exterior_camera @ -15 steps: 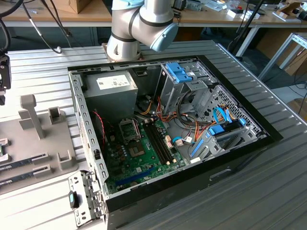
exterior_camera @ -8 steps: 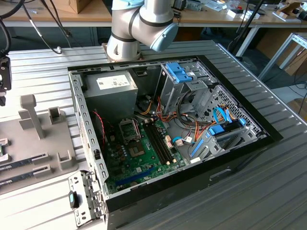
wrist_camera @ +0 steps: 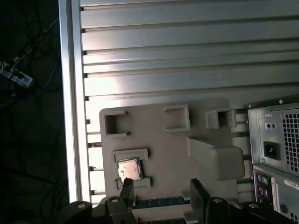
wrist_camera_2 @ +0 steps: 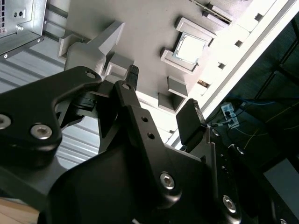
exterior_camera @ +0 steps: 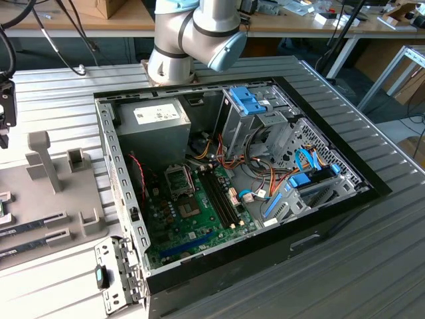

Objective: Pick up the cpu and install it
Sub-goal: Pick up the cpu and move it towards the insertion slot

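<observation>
**A:** Gripper [wrist_camera_2: 161, 91] first: how does it stand?

**B:** Spread wide and holding nothing. In both wrist views its two black fingers [wrist_camera: 126, 191] are well apart, and the grey fixture plate [wrist_camera: 173, 158] shows in the gap between them.

**A:** And the cpu?

**B:** The cpu [wrist_camera: 129, 169] lies flat with its metal lid up, in a small raised nest on that plate. It is close to the plate's edge and the rim of the slatted table [wrist_camera: 187, 46]. It is not between the fingers. It sits just past the tip of one of them, and in the first wrist view that tip overlaps the nest's near border. Whether the tip touches anything, I cannot tell.

**A:** What else is on the plate?

**B:** A tall grey post [wrist_camera: 212, 156] stands to one side of the cpu's nest. A memory stick [wrist_camera: 159, 202] lies in a slot close under the gripper.

**A:** And the machine itself?

**B:** In the exterior view the computer case [exterior_camera: 319, 226] lies open on the table, right of the plate, with its motherboard [exterior_camera: 192, 222] showing and the power supply [exterior_camera: 153, 119] in the far corner. The arm [exterior_camera: 199, 33] rises behind the case.
</observation>
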